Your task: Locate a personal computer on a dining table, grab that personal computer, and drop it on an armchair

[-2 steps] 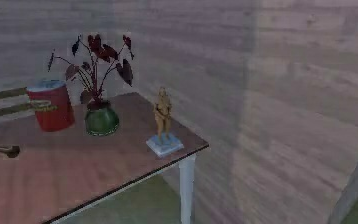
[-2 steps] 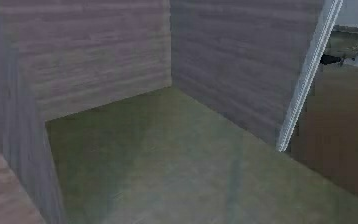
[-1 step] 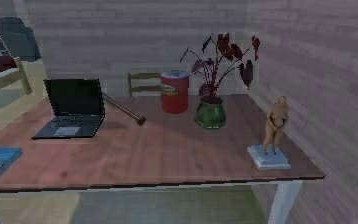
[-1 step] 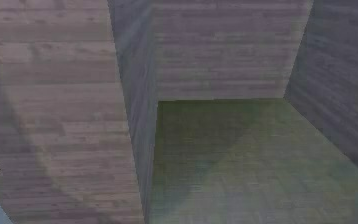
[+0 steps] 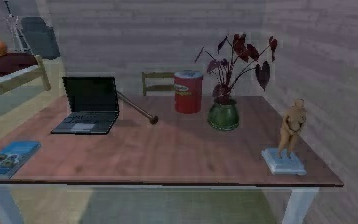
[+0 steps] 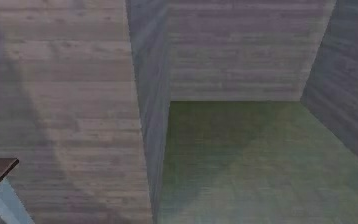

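1. Laptop (image 5: 87,105) sits on the far-left part of the tabletop (image 5: 167,150), lid up.
2. Its long axis runs left-right. The screen stands on the far side and faces the near edge, with the keyboard on the near side.
3. The laptop's left side is close to the tabletop's left edge. A dark rod (image 5: 137,105) lies just beside it on the right.
4. There is bare tabletop between the laptop and the near edge. A blue book (image 5: 9,158) lies at the near-left corner.
5. Right of the rod are a red canister (image 5: 188,91) and a potted plant (image 5: 227,100). A statuette (image 5: 292,125) is near the right edge.
6. Arm side view: the tabletop corner is at the lower left, a wall corner (image 6: 147,100) juts out, and open green floor (image 6: 247,150) lies to the right.
7. Tool state: cannot tell.
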